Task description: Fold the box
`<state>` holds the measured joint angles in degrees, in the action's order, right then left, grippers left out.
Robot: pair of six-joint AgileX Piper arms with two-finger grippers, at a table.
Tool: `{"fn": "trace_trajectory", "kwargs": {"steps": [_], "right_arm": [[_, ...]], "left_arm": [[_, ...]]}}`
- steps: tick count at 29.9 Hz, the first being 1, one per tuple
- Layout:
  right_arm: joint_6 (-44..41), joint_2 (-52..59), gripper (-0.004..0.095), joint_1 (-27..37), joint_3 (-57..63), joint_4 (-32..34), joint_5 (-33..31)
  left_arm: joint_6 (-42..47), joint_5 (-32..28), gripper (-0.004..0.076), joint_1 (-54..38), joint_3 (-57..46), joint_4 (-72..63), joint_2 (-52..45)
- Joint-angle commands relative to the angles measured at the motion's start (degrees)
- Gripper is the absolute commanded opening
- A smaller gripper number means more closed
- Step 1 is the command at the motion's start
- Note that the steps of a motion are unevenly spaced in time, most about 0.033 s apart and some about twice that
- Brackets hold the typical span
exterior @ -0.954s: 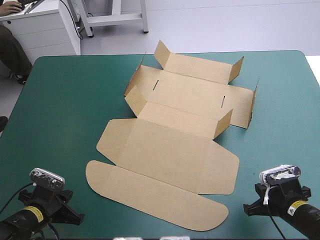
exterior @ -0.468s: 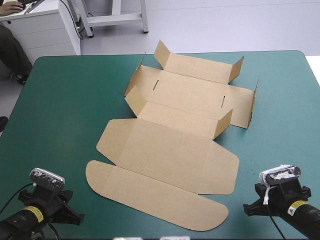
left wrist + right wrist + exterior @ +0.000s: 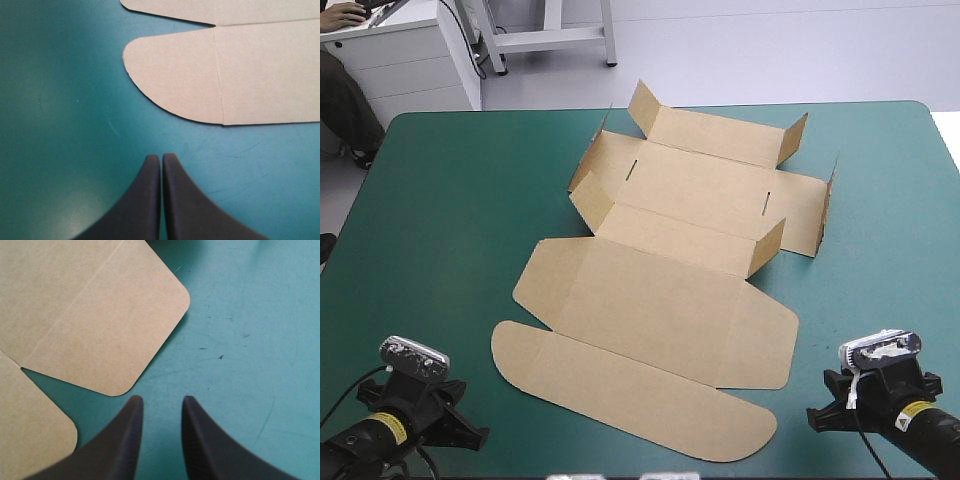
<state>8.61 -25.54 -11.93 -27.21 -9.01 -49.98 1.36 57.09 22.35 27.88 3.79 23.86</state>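
Box mostly flat, untouched; L hand closed, R hand narrowly parted.

Black fingers slightly apart, teal-green cover beneath, brown box flaps just ahead

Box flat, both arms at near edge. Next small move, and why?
Probably open the right end effector further and ease it forward beside the box's right edge: it is slightly parted over bare teal-green cover, holding nothing, the flap lying flat just ahead.
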Motion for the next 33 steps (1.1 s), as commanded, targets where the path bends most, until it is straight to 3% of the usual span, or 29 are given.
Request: {"fn": "trace_trajectory", "kwargs": {"steps": [1, 3, 5, 15, 24, 33], "right_arm": [[-1.02, -0.34, 0.057, 0.1, -1.28, -0.32, 3.11], [-1.85, -0.34, 0.069, 0.1, -1.28, -0.31, 3.11], [-3.12, -0.34, 0.0743, 0.1, -1.28, -0.31, 3.11], [-22.72, -0.69, 0.0746, 0.1, -4.85, -0.55, 0.03], [-22.83, -11.43, 0.0746, 0.1, -17.29, -0.55, -3.76], [-25.12, -32.47, 0.0746, 0.1, -34.52, -1.11, -6.46]], "left_arm": [[0.17, -2.63, -0.0008, 0.09, 1.95, -0.32, 0.28], [0.17, -2.63, -0.0008, 0.09, 1.95, -0.32, 0.28], [0.17, -2.63, -0.0008, 0.09, 1.95, -0.32, 0.28], [0.17, -2.63, -0.0008, 0.09, 1.95, -0.32, 0.28], [0.17, -2.63, -0.0008, 0.09, 1.95, -0.32, 0.28], [0.17, -2.63, -0.0008, 0.09, 1.95, -0.32, 0.28]]}}
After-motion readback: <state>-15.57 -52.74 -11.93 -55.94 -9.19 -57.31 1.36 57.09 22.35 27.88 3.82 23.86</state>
